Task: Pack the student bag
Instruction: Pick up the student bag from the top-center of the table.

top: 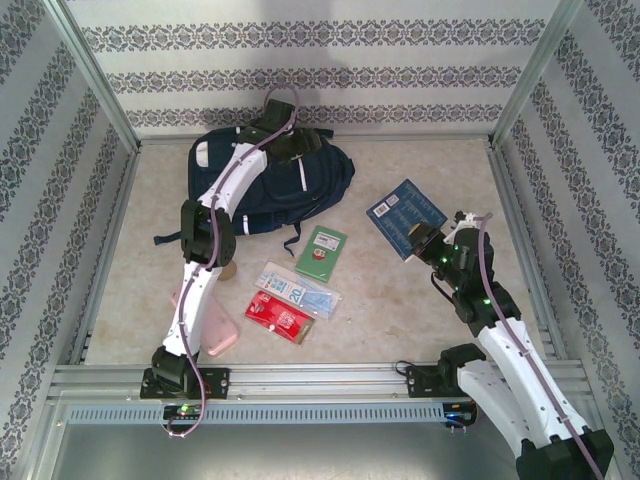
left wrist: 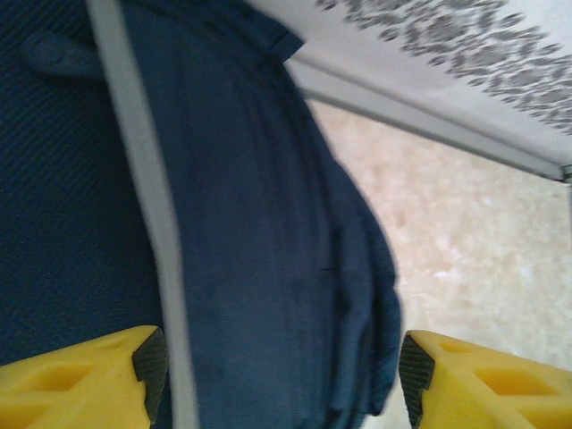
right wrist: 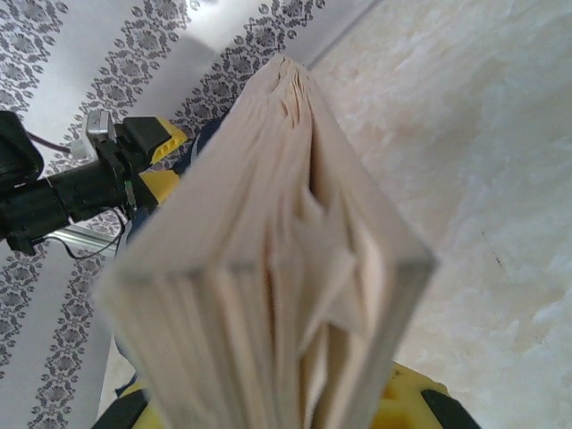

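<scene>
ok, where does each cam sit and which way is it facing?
Top external: above and behind the bases, looking down on the table; left arm, right arm show.
Left wrist: on left arm, facing the student bag; open left pincer straddles its fabric.
Right wrist: on right arm, facing the blue book's page edge; right pincer shut on it.
Shared: top external also sees both.

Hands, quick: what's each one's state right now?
Left hand: open, fingers either side of the student bag fabric.
Right hand: closed, holding the blue book.

student bag (left wrist: 268, 232) cropped, book (right wrist: 268, 295) pages blurred
</scene>
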